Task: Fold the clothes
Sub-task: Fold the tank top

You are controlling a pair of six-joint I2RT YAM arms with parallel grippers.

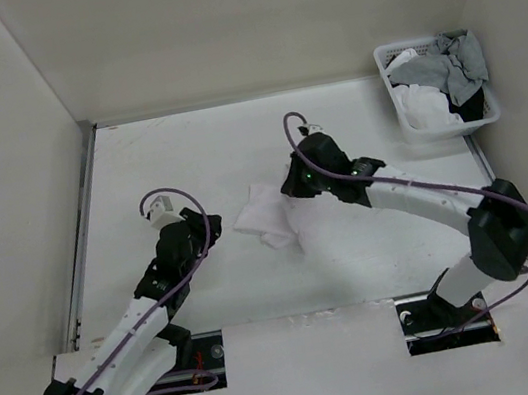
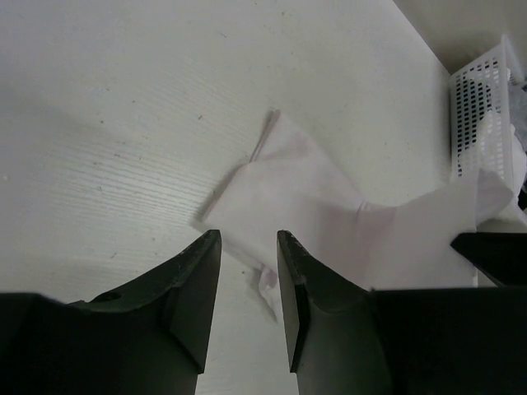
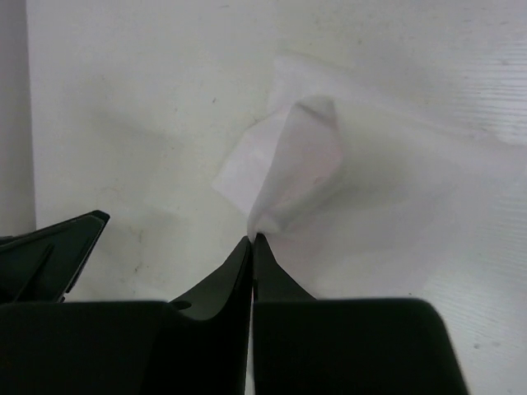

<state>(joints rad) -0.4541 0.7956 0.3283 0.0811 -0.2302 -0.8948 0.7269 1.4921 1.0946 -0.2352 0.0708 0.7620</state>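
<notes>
A pale, faintly ribbed table fills the floor of a box of plain off-white walls. A white lattice basket stands in the far right corner, with a grey garment heaped in it over some white cloth and something dark that cannot be made out. The white garment lies well to the left of the basket and nearer the arms, about mid-table. It is crumpled into a small uneven patch with one flat, pointed flap spread on the side away from the basket. White on white, its outline is hard to trace from above, and the part toward the basket disappears under the right arm, whose fingers show at the wrist's left end in that view. In the left wrist view the basket is cut off at the frame's edge. The right gripper has its jaws pressed together on a pinch of the garment, and a loose fold stands up from the tips. The left gripper, farther from the basket than the garment, has its jaws partly apart at the cloth's near edge with nothing clamped between them; it is clear of the table.
</notes>
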